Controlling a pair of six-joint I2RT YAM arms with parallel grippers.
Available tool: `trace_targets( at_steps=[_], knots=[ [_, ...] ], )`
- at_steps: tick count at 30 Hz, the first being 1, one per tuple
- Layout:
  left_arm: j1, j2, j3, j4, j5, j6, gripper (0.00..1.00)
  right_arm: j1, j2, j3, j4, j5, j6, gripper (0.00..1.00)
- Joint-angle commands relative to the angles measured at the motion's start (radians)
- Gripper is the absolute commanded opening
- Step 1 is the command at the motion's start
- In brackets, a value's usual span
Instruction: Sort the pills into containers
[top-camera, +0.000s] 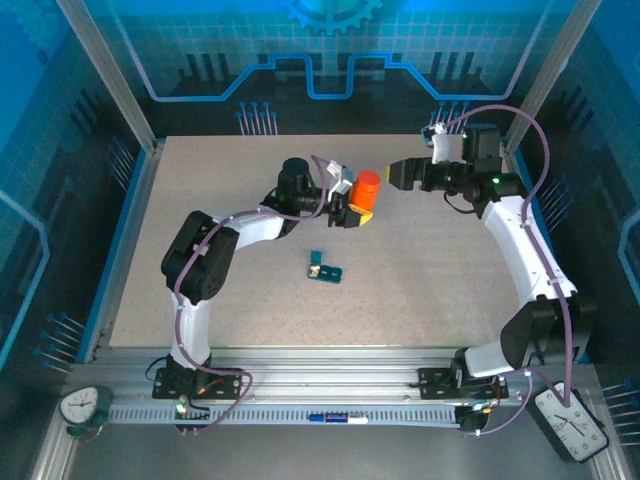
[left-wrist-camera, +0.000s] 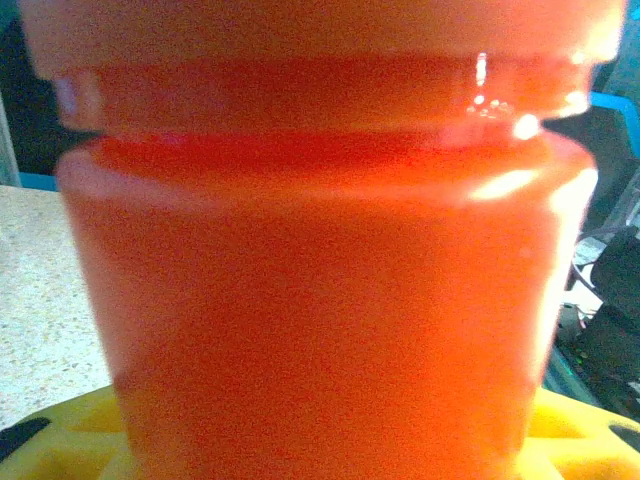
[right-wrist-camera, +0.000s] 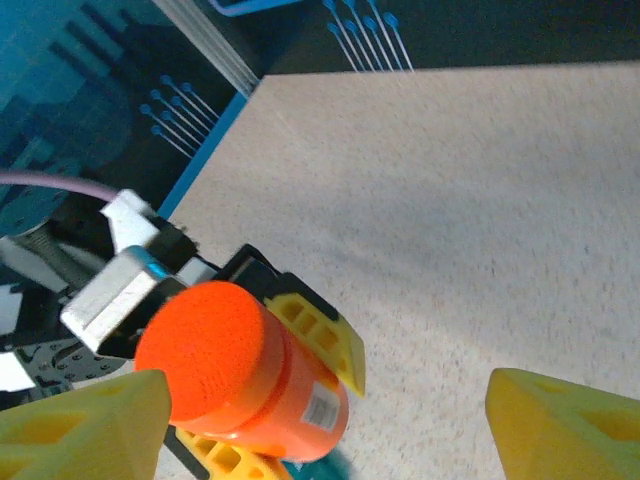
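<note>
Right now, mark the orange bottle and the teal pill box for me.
orange bottle (right-wrist-camera: 215, 350), right wrist view, on its flat orange cap.
teal pill box (top-camera: 326, 269), top external view, on the middle of the strip.

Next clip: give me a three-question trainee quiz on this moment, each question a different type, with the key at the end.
1. True or false: the left pincer grips the orange bottle, holding it upright.
2. Fill in: the right pincer, beside the bottle's cap, has its jaws ____.
3. Multiple choice: the teal pill box is A) lying on the table, apart from both arms; B) held between the right pincer's fingers; C) balanced on the bottle's cap.
Key: 1 true; 2 open; 3 A.
</note>
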Motion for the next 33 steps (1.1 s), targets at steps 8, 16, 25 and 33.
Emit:
trace_targets(
  at_steps=[8,16,25,33],
  knots=[
    [0.007,-0.006,0.067,-0.017,0.113,-0.06,0.0,0.08,0.073,0.134,-0.073,-0.042,-0.242,0.86],
    [0.006,-0.003,0.069,-0.014,0.123,-0.072,0.0,0.128,0.13,0.193,-0.13,-0.029,-0.274,0.86],
    [0.006,-0.006,0.065,-0.018,0.125,-0.071,0.0,0.152,0.146,0.201,-0.165,-0.028,-0.287,0.81],
    [0.006,-0.007,0.065,-0.017,0.122,-0.071,0.0,0.154,0.165,0.201,-0.191,-0.014,-0.287,0.56]
  ],
)
